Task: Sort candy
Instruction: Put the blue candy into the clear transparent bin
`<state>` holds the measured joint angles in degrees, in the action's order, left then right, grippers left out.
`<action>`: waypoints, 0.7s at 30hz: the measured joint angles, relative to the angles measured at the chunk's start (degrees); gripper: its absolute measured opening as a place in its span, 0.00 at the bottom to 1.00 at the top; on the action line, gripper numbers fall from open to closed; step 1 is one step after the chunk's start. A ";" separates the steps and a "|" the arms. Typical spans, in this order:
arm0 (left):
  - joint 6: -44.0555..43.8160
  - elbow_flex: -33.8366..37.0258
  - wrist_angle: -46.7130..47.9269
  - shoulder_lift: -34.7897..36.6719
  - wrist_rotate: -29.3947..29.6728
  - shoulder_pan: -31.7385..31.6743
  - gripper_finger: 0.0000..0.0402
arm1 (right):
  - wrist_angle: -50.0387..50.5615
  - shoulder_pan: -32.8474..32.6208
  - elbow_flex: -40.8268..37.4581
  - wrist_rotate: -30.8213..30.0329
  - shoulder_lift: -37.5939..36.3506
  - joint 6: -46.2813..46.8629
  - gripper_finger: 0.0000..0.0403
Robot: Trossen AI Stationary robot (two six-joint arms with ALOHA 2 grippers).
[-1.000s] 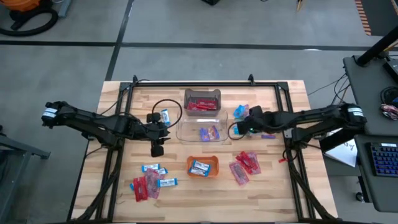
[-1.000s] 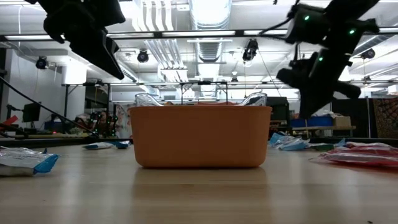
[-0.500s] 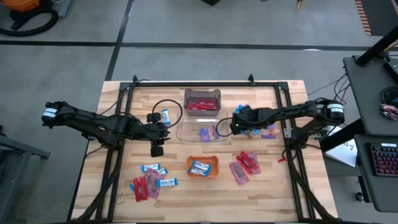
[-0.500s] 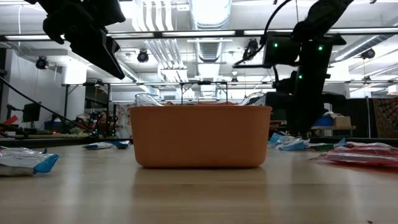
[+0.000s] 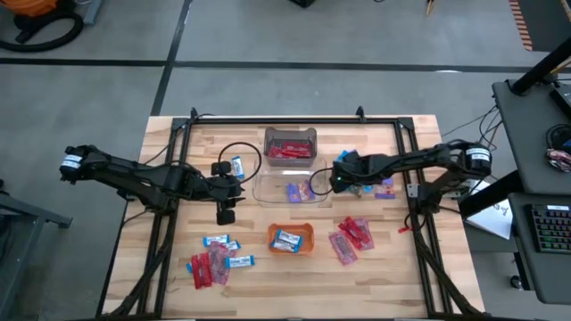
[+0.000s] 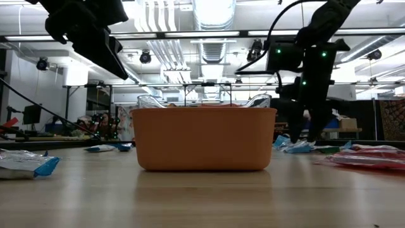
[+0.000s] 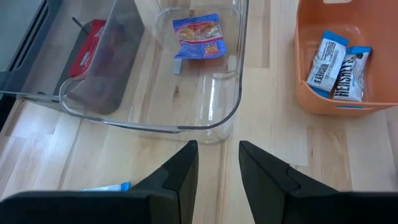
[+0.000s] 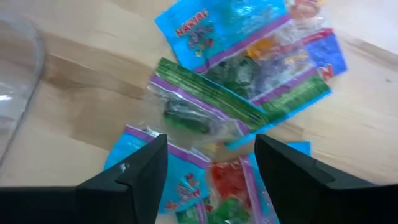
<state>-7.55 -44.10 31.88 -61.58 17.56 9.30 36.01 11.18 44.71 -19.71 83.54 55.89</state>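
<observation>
On the wooden counter [image 5: 178, 143], candy [image 5: 349, 236] lies in loose piles beside a clear bin, a grey bin and a small orange tray [image 5: 291, 239]. The right claw [image 8: 210, 163] spreads wide just above blue and purple candy wrappers by the bins. The left claw [image 7: 217, 163] hovers half-open and empty near the clear bin's corner.

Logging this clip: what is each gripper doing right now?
Left gripper: slightly open, empty, beside the clear bin.
Right gripper: open, empty, above the blue candy packets.
</observation>
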 joint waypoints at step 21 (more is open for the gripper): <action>0.42 0.00 -0.45 0.00 0.02 -0.02 0.25 | -5.64 0.85 -0.02 -0.11 6.26 -1.98 0.18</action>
<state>-7.14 -44.10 31.43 -61.58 17.58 9.28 30.37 12.03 44.69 -19.81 89.80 53.91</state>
